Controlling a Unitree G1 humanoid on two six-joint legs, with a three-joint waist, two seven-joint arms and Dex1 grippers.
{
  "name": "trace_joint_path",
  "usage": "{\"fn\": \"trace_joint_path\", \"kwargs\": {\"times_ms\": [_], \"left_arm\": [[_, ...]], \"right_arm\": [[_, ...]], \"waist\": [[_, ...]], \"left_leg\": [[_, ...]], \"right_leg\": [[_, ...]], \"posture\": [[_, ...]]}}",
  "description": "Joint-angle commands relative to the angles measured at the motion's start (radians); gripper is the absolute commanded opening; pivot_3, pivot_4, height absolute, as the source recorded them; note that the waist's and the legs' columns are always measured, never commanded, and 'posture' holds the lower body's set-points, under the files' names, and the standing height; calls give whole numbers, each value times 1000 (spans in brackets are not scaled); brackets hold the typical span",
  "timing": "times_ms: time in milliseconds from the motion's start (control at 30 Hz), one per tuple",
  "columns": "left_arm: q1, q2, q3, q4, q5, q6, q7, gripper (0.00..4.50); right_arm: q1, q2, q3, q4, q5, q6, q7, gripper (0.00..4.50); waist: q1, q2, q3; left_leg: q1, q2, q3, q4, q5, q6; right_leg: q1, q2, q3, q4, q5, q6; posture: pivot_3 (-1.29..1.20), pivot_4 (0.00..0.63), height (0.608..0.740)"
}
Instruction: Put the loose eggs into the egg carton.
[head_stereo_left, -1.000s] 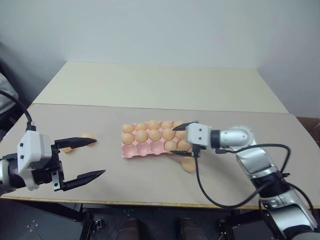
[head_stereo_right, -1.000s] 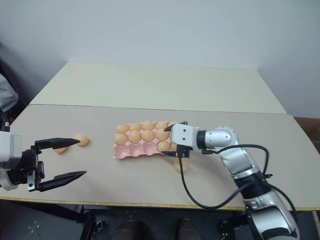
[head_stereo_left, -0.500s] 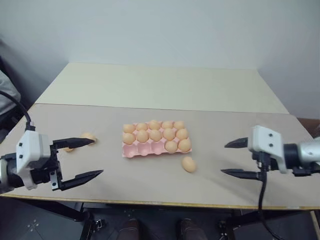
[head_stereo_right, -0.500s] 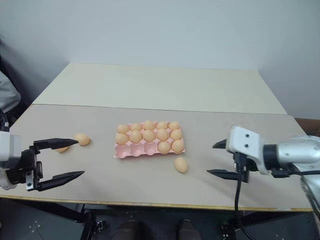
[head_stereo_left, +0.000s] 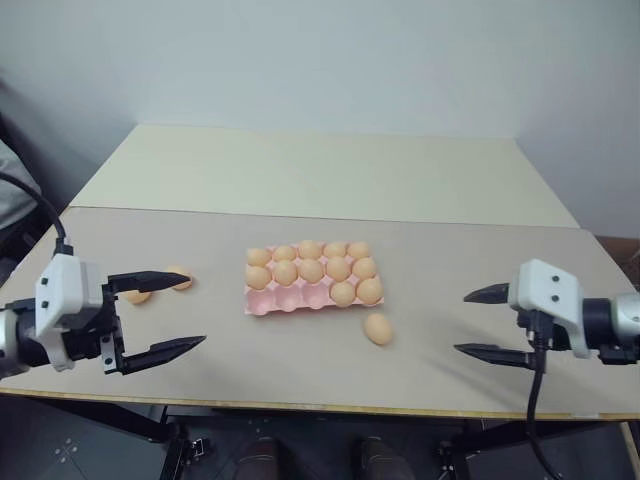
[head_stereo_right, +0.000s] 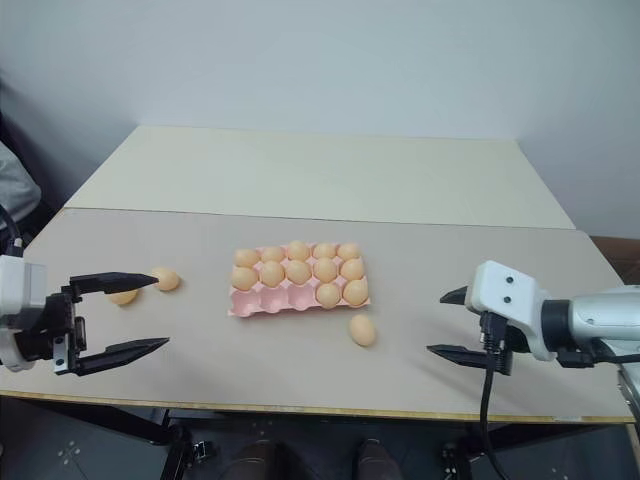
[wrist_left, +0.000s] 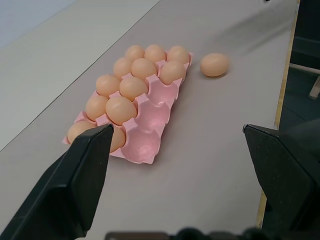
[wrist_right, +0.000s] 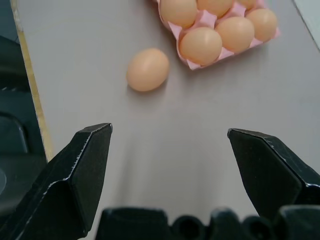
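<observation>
The pink egg carton (head_stereo_left: 272, 300) lies mid-table, its back two rows full of eggs and the front row holding two at its right end, with three bare cups on the left. One loose egg (head_stereo_left: 377, 328) rests just off the carton's front right corner. Two more loose eggs (head_stereo_left: 181, 278) (head_stereo_left: 136, 296) lie to the left, by the upper finger of my left gripper (head_stereo_left: 195, 310). That gripper hovers open and empty near the front edge. My right gripper (head_stereo_left: 462, 323) hangs open and empty to the right of the single egg (wrist_right: 147, 69).
A paler second table (head_stereo_left: 320, 170) joins the work table along its far side. The front edge (head_stereo_left: 330, 405) runs close under both grippers. A black cable (head_stereo_left: 530, 400) hangs from the right wrist.
My right gripper has drawn back from the carton's right end, moving right and toward the front edge, open and empty. The left gripper, the carton and the eggs have stayed put.
</observation>
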Motion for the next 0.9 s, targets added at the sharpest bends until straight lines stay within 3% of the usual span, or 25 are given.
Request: {"fn": "trace_joint_path", "kwargs": {"times_ms": [33, 133, 333, 833, 900], "left_arm": [[1, 1, 8, -21, 12, -20, 8, 4500], [4, -4, 2, -32, 13, -17, 17, 4500], [12, -4, -1, -39, 22, -19, 23, 4500], [7, -12, -12, -43, 36, -32, 29, 4500], [8, -13, -15, -44, 41, -34, 32, 4500]], "right_arm": [[-58, 51, 91, -29, 1, 0, -74, 4279], [-117, 124, 238, -5, -76, 8, -169, 4279], [-179, 220, 395, 17, -147, 36, -270, 4279], [-207, 303, 538, 60, -248, 89, -365, 4279], [-201, 306, 542, 63, -246, 86, -361, 3907]], "waist": [[-1, 0, 0], [-1, 0, 0], [-1, -1, 0], [2, -1, 0], [2, -1, 0]], "left_leg": [[0, 0, 0, 0, 0, 0], [-1, 0, 0, 0, 0, 0], [-2, 0, 0, 0, 3, 6], [-2, 0, 0, 0, 3, 5], [-2, 0, 0, 0, 3, 6]], "right_leg": [[0, 0, 0, 0, 0, 0], [-1, 0, 0, 0, 0, 0], [-1, 0, 0, 0, 0, 0], [-1, 0, 0, 0, 0, 0], [-1, 0, 0, 0, 0, 0]], "posture": [[0, 150, 740], [0, 150, 740], [0, 150, 740], [0, 150, 740], [0, 150, 740]]}}
